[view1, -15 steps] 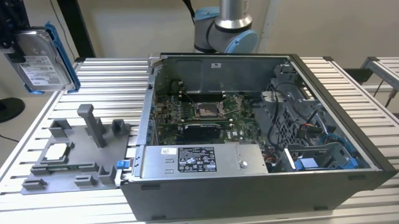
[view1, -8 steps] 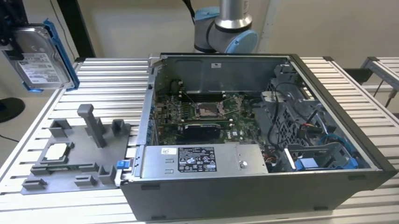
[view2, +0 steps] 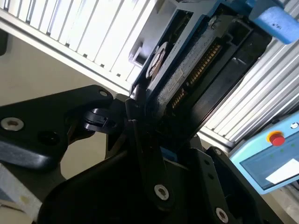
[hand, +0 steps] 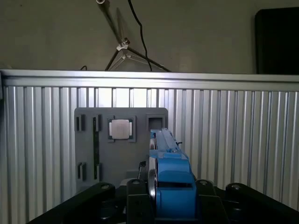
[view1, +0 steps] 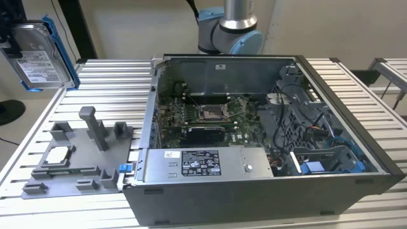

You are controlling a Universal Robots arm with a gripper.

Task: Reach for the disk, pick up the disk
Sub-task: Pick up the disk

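The disk [view1: 38,55], a silver-grey hard drive with a white label and a blue frame, hangs in the air at the exterior view's upper left, above the slatted table. My gripper [view1: 13,44] is shut on it from that view's left edge. In the first wrist view the disk [hand: 168,186] appears edge-on, its blue frame clamped between my black fingers [hand: 136,201]. In the second wrist view the disk's [view2: 196,60] connector edge juts out from my gripper [view2: 152,123].
A grey fixture plate [view1: 76,157] with posts lies on the slatted table [view1: 108,81]; on it rests a small square silver chip [hand: 120,129]. The open computer case [view1: 267,143] stands to the exterior view's right. The arm's base [view1: 229,28] is behind it. A pendant [view2: 271,158] lies nearby.
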